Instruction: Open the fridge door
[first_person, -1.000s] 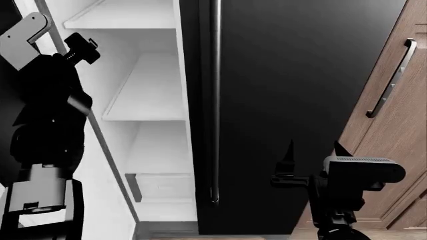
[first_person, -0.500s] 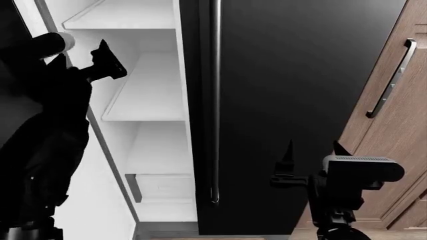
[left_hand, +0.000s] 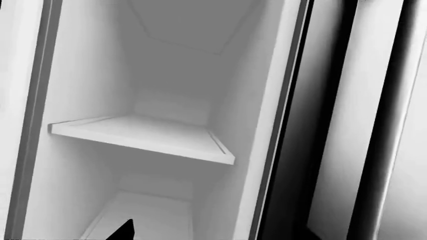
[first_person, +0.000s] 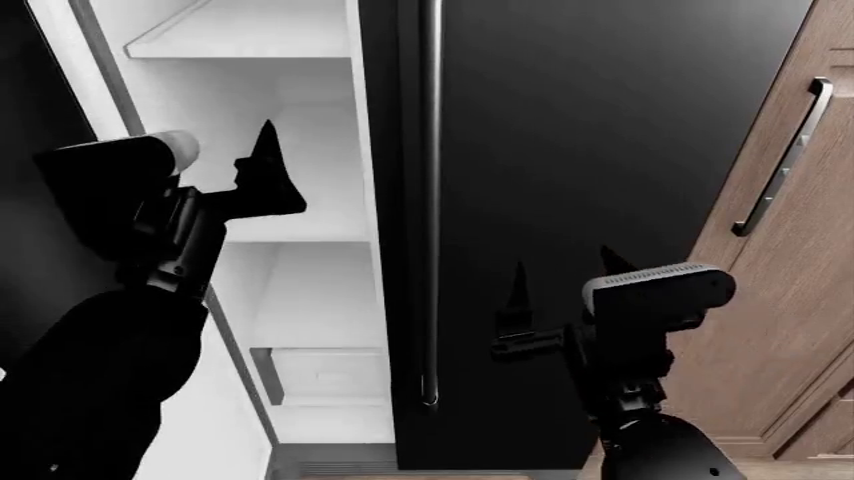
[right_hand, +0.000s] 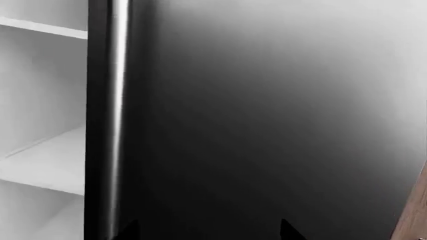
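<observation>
The fridge (first_person: 587, 150) stands directly ahead of both my grippers, its left door swung open on white shelves (first_person: 287, 215) and its right door shut. My left gripper (first_person: 267, 170) hangs in front of the open compartment, holding nothing; I cannot tell how its fingers stand. My right gripper (first_person: 561, 290) has its fingers apart and empty, facing the black door just right of the bar handle (first_person: 430, 200). A wooden cabinet (first_person: 787, 280) sits further right.
</observation>
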